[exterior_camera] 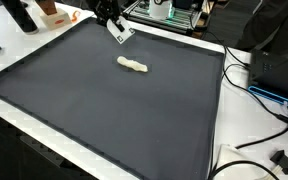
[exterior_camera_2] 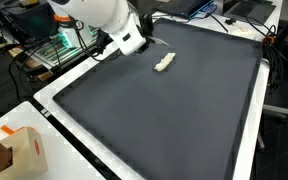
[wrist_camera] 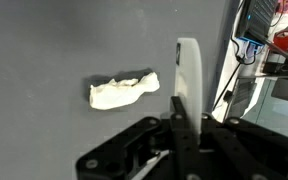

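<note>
The bench (exterior_camera: 221,110) carries a dark grey mat (exterior_camera: 104,115) framed in white. One pale, lumpy piece (exterior_camera: 133,66) lies on the mat near the end effector (exterior_camera: 123,33), apart from it and toward the mat's middle.

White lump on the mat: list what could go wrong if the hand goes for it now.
1. The hand hangs off to one side of the white lump, not over it; a straight descent would likely miss.
2. Its fingers look closed in the wrist view; unopened, they would probably just shove the lump across the dark mat.
</note>
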Robot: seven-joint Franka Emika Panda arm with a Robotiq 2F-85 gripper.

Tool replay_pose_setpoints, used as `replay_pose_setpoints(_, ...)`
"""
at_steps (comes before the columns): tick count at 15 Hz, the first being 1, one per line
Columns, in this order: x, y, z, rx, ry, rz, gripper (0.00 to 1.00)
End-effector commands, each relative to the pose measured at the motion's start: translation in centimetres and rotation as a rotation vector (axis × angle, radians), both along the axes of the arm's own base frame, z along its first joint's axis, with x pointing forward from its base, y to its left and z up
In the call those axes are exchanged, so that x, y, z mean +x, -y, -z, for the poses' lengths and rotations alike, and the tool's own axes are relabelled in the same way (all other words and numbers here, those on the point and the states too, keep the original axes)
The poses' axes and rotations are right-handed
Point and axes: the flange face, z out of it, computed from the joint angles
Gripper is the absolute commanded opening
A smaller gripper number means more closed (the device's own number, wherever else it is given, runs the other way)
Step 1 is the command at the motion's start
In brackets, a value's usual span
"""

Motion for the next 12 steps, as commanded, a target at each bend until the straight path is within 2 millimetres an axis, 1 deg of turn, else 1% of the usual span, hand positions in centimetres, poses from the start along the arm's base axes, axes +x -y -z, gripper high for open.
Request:
replay_pose_setpoints(1,0.1,0.0,0.2,-0.017,-0.026,0.025,0.01)
replay_pose_setpoints(5,-0.2,-0.6,0.1,-0.04,-0.06,0.041,0.01)
replay_pose_setpoints(9,-0.3,-1.4,-0.6,-0.082,-0.068,0.062,0.01)
replay_pose_setpoints(12,-0.3,-2.0,-1.5,-0.129,-0.066,0.067,0.01)
